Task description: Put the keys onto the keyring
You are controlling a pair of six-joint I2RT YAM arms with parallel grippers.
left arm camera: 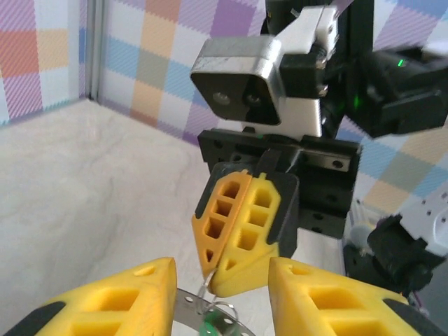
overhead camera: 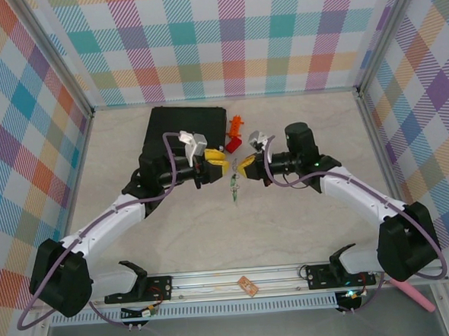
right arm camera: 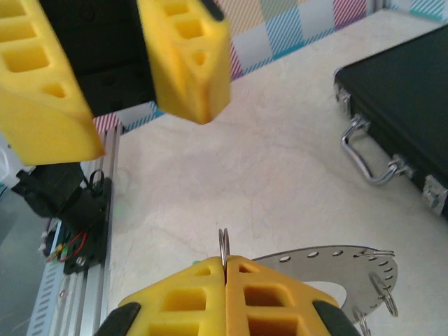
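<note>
1. Left of the tabletop's (overhead camera: 304, 224) middle, the left tool (overhead camera: 217, 163) hovers with its yellow fingers (left arm camera: 119, 301) parted about half wide and gripping nothing. The black case (overhead camera: 187, 124) lies just beyond it on the far side.
2. Between the two tools, raised off the tabletop, hangs the keyring (right arm camera: 329, 260), a flat grey plate with small holes along its rim. From the left wrist, its edge sits low in the gap between the left fingers, apparently touching neither.
3. Just beneath it dangle the keys (overhead camera: 234, 194), with a green tag (left arm camera: 210, 323) showing. Whether either key is already threaded on, I cannot tell.
4. On the right, the right tool (overhead camera: 247, 165) is clamped tight on a thin wire loop (right arm camera: 224, 245) at the keyring's rim, and so carries the ring.
5. The step in hand looks like the left tool coming in for a hold on the ring.
   - The right tool should stay steady so the plate does not swing.
   - The left fingers should meet the flat faces squarely, clear of the loop and of the right fingertips.
   - They should close gently, since the plate is thin and smooth and a pinch on its edge would likely twist it or let it slip.
</note>
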